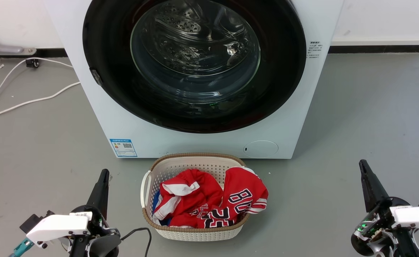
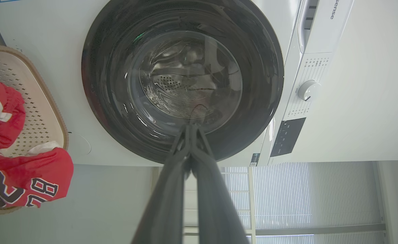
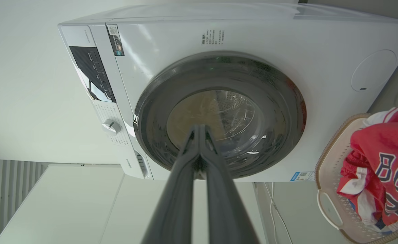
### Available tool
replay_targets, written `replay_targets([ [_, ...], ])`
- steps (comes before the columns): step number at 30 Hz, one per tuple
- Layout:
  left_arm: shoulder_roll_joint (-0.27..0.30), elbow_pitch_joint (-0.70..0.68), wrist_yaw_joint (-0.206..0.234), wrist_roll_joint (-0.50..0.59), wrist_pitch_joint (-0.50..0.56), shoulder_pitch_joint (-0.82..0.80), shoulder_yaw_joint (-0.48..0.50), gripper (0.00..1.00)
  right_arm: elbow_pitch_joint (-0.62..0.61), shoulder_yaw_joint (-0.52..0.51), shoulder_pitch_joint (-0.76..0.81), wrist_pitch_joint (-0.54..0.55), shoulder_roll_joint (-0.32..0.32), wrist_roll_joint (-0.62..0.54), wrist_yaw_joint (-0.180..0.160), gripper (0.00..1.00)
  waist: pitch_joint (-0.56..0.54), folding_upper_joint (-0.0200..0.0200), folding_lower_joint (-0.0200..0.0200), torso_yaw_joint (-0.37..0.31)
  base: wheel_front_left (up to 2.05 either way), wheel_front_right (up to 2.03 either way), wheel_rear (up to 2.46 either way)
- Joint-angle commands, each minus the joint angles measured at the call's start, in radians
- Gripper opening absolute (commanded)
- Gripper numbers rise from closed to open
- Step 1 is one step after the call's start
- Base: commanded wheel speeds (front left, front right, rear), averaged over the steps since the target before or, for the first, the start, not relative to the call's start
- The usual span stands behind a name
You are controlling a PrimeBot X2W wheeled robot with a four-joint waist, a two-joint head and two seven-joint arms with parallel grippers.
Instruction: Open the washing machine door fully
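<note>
Evidently shut, the washing machine door [image 1: 195, 64] wants a rim hook; left gripper [image 1: 103, 175] and right gripper [image 1: 363, 166] jaws sit pressed together.

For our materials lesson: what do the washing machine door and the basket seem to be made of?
Washing machine door: glossy black, probably plastic, around clear glass; both reflective. Basket: matt white plastic, likely, moulded with holes; brown woven-looking rim.

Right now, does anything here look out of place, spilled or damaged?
Nothing looks damaged or spilled. The washing machine door sits shut and flush. A loose white cable does trail over the floor left of the machine.
</note>
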Motion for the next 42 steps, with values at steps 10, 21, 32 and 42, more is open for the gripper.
replay_targets([
  [10,-0.002,0.000,-0.002,0.001,0.003,-0.007,0.002,0.00,0.001,-0.003,-0.012,0.004,0.004,-0.008,0.000,0.00,0.000,0.0000,0.0000,0.000,0.00,0.00,0.00],
  [21,-0.002,0.000,-0.002,0.000,0.003,-0.007,0.002,0.00,0.002,-0.004,-0.012,0.006,0.005,-0.009,0.000,0.00,0.000,0.0000,0.0000,0.000,0.00,0.00,0.00],
  [32,-0.002,-0.001,0.000,0.014,-0.026,0.023,-0.011,1.00,0.013,0.005,0.025,-0.025,0.004,-0.019,0.000,1.00,0.001,0.0000,0.0000,0.000,0.00,0.00,0.00],
  [42,-0.001,-0.048,0.028,0.192,-0.075,0.030,-0.008,1.00,-0.033,0.005,0.043,-0.073,0.004,-0.208,0.000,1.00,0.003,0.0000,0.0000,0.002,0.00,0.00,0.00],
])
